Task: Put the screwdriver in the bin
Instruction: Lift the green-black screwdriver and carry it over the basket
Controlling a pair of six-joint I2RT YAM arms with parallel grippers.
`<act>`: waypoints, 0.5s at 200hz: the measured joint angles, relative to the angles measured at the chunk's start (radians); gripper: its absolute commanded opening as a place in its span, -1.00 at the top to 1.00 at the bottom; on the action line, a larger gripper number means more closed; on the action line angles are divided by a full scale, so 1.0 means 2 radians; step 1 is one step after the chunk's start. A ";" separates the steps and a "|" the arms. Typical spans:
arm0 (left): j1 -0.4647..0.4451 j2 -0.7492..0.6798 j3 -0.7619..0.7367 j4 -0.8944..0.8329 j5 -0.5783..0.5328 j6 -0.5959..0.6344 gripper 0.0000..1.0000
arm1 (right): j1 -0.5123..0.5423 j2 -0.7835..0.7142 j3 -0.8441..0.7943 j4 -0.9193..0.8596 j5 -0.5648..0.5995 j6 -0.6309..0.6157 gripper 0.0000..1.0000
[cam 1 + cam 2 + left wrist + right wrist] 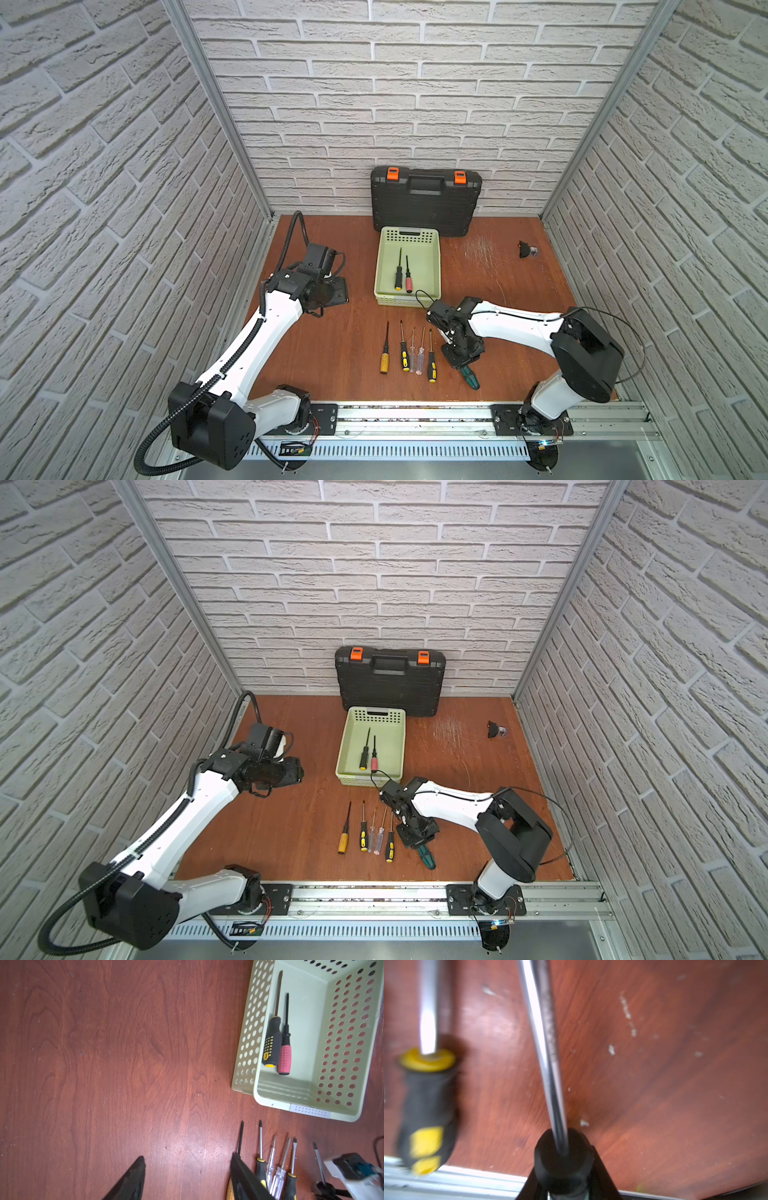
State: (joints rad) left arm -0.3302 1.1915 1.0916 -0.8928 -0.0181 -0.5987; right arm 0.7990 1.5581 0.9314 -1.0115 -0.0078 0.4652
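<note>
Green-handled screwdriver [469,376], in both top views, sits outside the bin [379,266], right of the screwdriver row [405,353]; right gripper [460,365] clamps it; left wrist view: left gripper [188,1156], jaws spread, over the wooden table [104,1064]; right wrist view: fingers [604,1184] pinch its black collar.

Bare table [357,332] left of bin [399,300], screwdriver row [409,353] crowding the front, black case [424,203] blocking behind
</note>
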 measured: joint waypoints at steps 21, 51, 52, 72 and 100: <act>0.000 0.000 0.001 0.000 0.000 -0.001 -0.31 | 0.002 -0.059 0.015 -0.027 0.005 0.014 0.89; 0.000 0.000 0.001 0.000 0.000 -0.003 -0.31 | 0.002 -0.104 0.097 -0.077 0.005 0.022 0.89; 0.000 0.000 0.001 0.000 0.000 -0.003 -0.31 | 0.002 -0.104 0.100 -0.077 0.005 0.022 0.89; 0.000 0.000 0.001 0.001 0.000 -0.003 -0.31 | -0.006 -0.090 0.180 -0.087 -0.005 0.014 0.89; 0.000 -0.003 0.001 0.001 -0.003 -0.003 -0.31 | -0.039 -0.021 0.285 -0.063 -0.047 -0.002 0.89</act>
State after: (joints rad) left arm -0.3302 1.1862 1.0927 -0.8909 -0.0235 -0.6041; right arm 0.7204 1.5169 1.5005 -1.1366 -0.1020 0.4606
